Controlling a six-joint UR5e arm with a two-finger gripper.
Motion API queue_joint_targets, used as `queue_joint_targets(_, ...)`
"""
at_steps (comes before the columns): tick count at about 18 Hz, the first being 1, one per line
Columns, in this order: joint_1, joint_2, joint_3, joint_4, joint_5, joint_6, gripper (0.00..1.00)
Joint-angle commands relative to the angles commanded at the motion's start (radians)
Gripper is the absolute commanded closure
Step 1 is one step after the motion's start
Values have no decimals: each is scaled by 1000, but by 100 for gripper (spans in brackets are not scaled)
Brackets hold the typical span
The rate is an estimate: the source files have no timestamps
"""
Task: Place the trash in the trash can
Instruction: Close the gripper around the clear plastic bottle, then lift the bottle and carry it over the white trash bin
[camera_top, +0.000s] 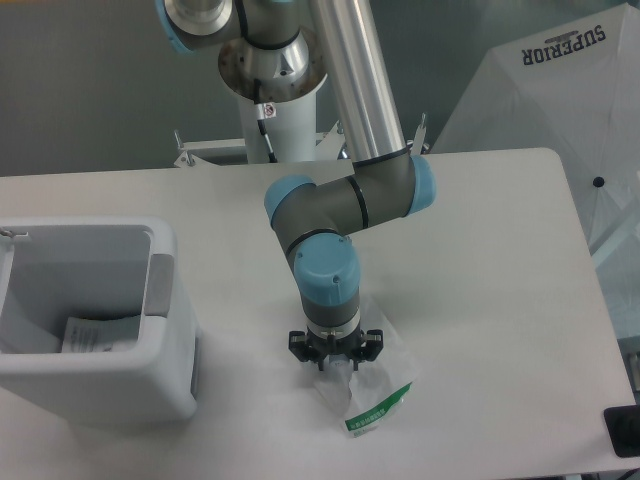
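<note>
The trash I can see is a flat translucent white plastic bag with a green printed edge (378, 388), lying on the table near the front edge. My gripper (335, 367) points straight down onto the bag's left part, at or just above its surface. The black gripper body and blue wrist hide the fingertips, so whether they are open or shut does not show. The trash can (120, 385), a boxy white bin with a grey patch on its right rim, stands at the left, well apart from the gripper. A pale printed item (95, 335) lies inside it.
The arm's base column (275, 110) rises at the back of the table. A white umbrella-like cover with "SUPERIOR" printed on it (560, 90) stands beyond the right edge. A small black object (625, 432) sits at the front right corner.
</note>
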Motion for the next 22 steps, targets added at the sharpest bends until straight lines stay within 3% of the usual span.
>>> queue_joint_targets(5, -5, 5, 0, -3, 0, -3, 76)
queue_joint_targets(10, -3, 12, 26, -6, -9, -6, 76)
queue_joint_targets(13, 3, 60, 70, -8, -34, -2, 76)
queue_joint_targets(19, 90, 196, 192, -6, -360, -2, 76)
queue_joint_targets(22, 130, 216, 280, 2, -524, -8, 76)
